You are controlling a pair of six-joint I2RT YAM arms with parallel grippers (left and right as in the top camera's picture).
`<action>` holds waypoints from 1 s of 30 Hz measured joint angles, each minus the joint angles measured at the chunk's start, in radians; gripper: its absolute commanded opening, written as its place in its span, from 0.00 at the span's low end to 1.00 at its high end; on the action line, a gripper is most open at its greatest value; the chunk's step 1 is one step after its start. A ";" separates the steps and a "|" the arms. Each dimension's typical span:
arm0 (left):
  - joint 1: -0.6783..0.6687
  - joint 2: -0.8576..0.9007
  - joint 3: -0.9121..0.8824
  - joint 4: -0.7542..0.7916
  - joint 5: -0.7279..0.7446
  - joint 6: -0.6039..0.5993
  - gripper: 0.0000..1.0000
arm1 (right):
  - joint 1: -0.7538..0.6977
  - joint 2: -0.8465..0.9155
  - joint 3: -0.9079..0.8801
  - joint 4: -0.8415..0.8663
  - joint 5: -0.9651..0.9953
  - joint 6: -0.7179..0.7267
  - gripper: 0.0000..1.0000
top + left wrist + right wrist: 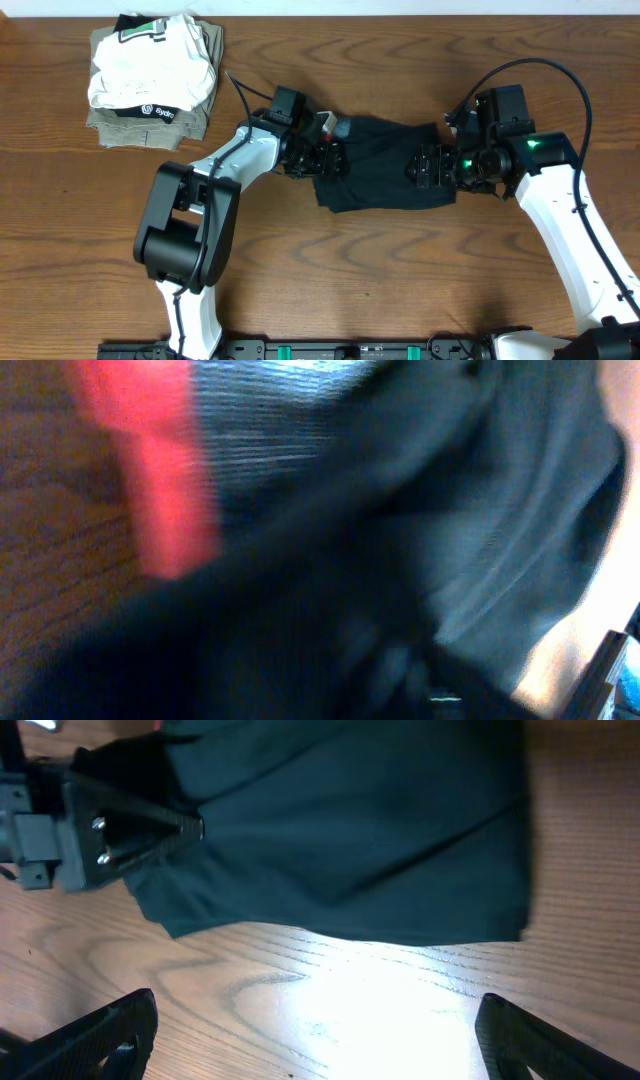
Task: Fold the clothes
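One pants (385,170) bundle lay left-right between arms: left claw (322,160) at left end, grip unclear; right claw (432,168) open, empty.

A brown wood-grain desk (400,280) carries the black pants (385,165), bunched into a short bundle near its middle, and a stack of folded garments (150,80), white over khaki, toward its far left corner.

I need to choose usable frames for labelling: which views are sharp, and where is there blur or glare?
Overhead: sharp and evenly lit, with the black pants clearly outlined on the table. Left wrist: heavily blurred, only dark cloth and the red lining can be told apart. Right wrist: mostly sharp, but strong white glare on the wood below the pants washes out the grain, and the right fingers look soft.
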 measured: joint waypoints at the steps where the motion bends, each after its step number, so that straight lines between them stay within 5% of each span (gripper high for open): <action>1: 0.000 0.007 0.000 0.001 0.000 -0.005 0.10 | 0.000 0.000 0.000 0.000 0.000 0.000 0.99; 16: 0.097 -0.008 0.002 0.027 -0.012 -0.119 0.06 | 0.000 0.001 0.000 -0.031 0.020 0.000 0.99; 30: 0.333 -0.295 0.006 -0.154 -0.181 -0.344 0.06 | 0.000 0.001 0.000 -0.021 0.034 0.000 0.99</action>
